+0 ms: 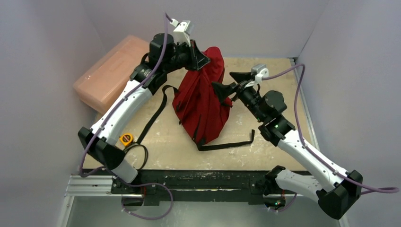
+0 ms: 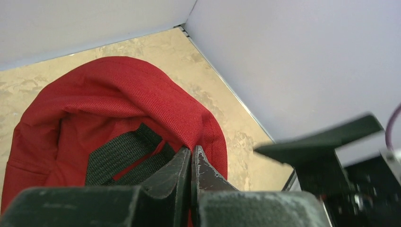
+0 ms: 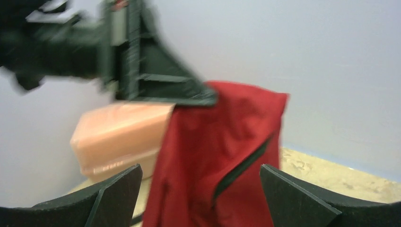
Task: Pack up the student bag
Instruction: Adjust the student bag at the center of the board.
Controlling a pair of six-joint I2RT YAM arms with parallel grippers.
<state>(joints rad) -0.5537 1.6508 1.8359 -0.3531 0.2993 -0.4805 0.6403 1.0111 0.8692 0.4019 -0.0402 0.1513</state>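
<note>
The dark red student bag (image 1: pixel 201 101) hangs lifted at the middle of the table, its lower end resting on the surface and black straps (image 1: pixel 156 113) trailing to the left and front. My left gripper (image 1: pixel 202 60) is shut on the bag's top edge and holds it up; in the left wrist view its jaws (image 2: pixel 191 153) pinch the red fabric (image 2: pixel 118 94). My right gripper (image 1: pixel 228 81) is open and empty just right of the bag, its fingers either side of the bag's black zipper (image 3: pixel 241 170) in the right wrist view.
A pink translucent plastic box (image 1: pixel 111 73) leans at the back left against the wall; it also shows in the right wrist view (image 3: pixel 118 137). A small yellow tape measure (image 1: pixel 126 139) lies by the left arm. Walls close the table on three sides.
</note>
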